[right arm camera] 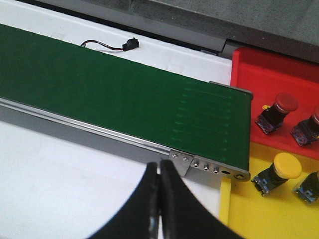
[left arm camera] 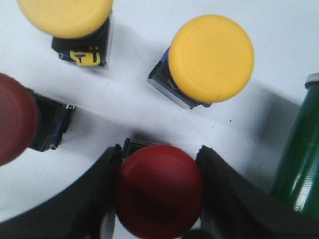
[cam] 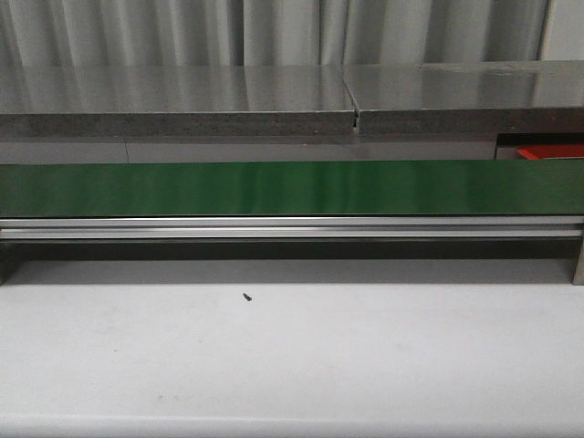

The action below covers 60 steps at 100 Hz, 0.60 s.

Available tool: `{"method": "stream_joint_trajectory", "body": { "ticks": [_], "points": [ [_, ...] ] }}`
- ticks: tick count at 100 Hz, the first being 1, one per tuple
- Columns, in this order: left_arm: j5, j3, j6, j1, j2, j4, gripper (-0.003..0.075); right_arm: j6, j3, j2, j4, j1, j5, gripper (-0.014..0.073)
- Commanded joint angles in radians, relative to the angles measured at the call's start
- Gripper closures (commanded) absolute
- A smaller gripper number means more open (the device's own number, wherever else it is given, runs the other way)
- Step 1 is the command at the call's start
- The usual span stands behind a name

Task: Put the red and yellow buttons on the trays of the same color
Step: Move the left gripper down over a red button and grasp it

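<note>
In the left wrist view my left gripper (left arm camera: 159,152) is shut on a red button (left arm camera: 159,194); both black fingers press the sides of its cap. Two yellow buttons (left arm camera: 211,58) (left arm camera: 65,17) and another red button (left arm camera: 15,124) lie on the white surface around it. In the right wrist view my right gripper (right arm camera: 159,167) is shut with nothing in it, just off the belt's end. Beyond it the red tray (right arm camera: 249,69) holds two red buttons (right arm camera: 281,104) (right arm camera: 314,119). The yellow tray (right arm camera: 279,214) holds two yellow buttons (right arm camera: 286,167). Neither gripper shows in the front view.
The green conveyor belt (cam: 292,187) runs across the table with a metal rail (cam: 292,228) in front. Its end bracket (right arm camera: 209,167) sits near my right gripper. A small black cable plug (right arm camera: 130,45) lies behind the belt. The belt's end (left arm camera: 299,164) is beside my left gripper.
</note>
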Motion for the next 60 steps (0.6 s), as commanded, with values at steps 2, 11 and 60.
{"method": "stream_joint_trajectory", "body": {
  "ticks": [2,11,60],
  "points": [
    [-0.02,-0.036,-0.009,0.001,-0.129,-0.025,0.0739,-0.003,-0.028,-0.005,0.003,0.0,-0.064,0.0661],
    [0.019,-0.036,-0.009,-0.001,-0.202,-0.042,0.0739,-0.003,-0.028,-0.005,0.003,0.0,-0.064,0.0661],
    [0.052,0.068,0.03,-0.114,-0.412,-0.076,0.0738,-0.003,-0.028,-0.005,0.003,0.0,-0.063,0.0661]
  ]
}}
